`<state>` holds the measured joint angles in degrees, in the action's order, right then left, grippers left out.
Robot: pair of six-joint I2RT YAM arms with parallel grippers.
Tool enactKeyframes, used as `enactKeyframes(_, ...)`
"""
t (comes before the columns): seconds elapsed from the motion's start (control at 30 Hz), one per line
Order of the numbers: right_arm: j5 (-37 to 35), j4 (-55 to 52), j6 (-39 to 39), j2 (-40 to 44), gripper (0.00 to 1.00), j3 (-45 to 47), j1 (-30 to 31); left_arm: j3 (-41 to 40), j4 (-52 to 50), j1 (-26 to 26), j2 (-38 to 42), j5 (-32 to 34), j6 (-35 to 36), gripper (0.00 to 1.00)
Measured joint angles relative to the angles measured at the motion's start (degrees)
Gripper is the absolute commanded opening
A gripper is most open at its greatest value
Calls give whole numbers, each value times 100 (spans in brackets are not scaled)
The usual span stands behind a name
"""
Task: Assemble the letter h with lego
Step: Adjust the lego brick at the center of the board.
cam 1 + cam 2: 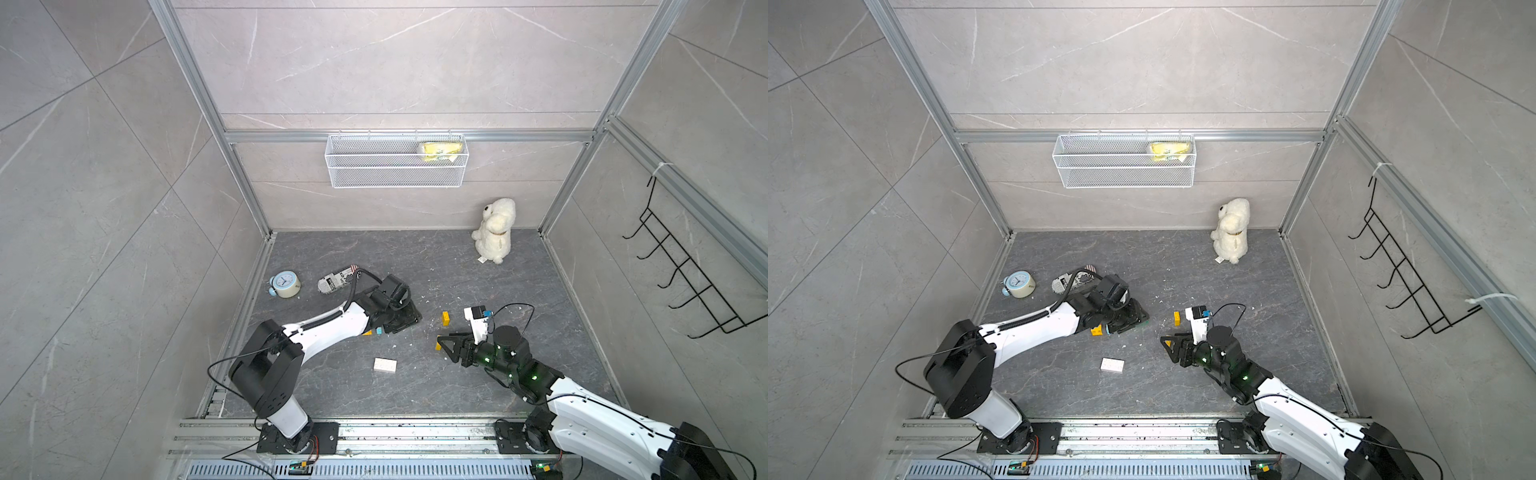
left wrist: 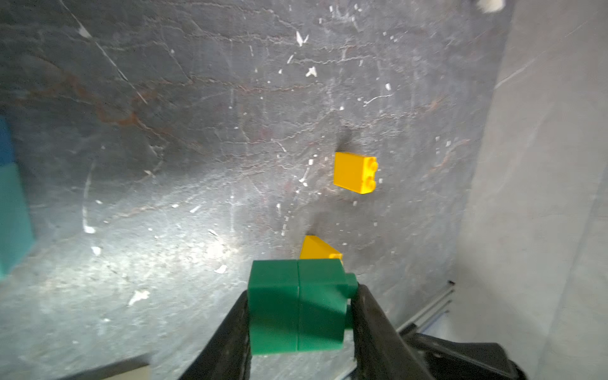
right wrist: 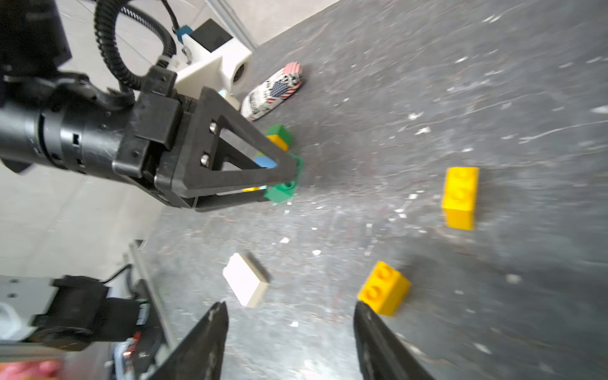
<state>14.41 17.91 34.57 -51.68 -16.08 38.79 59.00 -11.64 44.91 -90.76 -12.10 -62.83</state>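
- Presently, the left gripper is pinching the green bricks, two pieces joined face to face. One jaw presses the flat end and the other presses the studded end.
- In the right wrist view the same grip sits low over the dark tabletop. The green bricks do not touch the surface.
- The right gripper has its jaws spread, with nothing between them.
- The near yellow brick lies on the tabletop, below the right fingertips. In a top view it shows at the gripper's tip.
- The far yellow brick stands apart from both grippers, between the two arms.
- The white brick lies flat on the tabletop, nearer the front rail, clear of both grippers.
- A small cluster lies beside the left gripper: a yellow brick and a light blue brick, partly hidden by the arm.
- The plush toy sits at the back, well apart from all the bricks.
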Motion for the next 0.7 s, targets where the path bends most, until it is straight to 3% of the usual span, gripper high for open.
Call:
enactKeyframes(0.3, -564, 417, 153, -616, 60, -238, 678, -898, 1217, 352, 415, -4, -1504, 28)
enactKeyframes(0.53, -1152, 774, 195, -1062, 58, -343, 846, -944, 1648, 667, 481, 4, -1969, 29)
enactKeyframes(0.7, -1502, 879, 234, -1165, 48, -398, 925, -944, 1762, 817, 551, 72, -2105, 29)
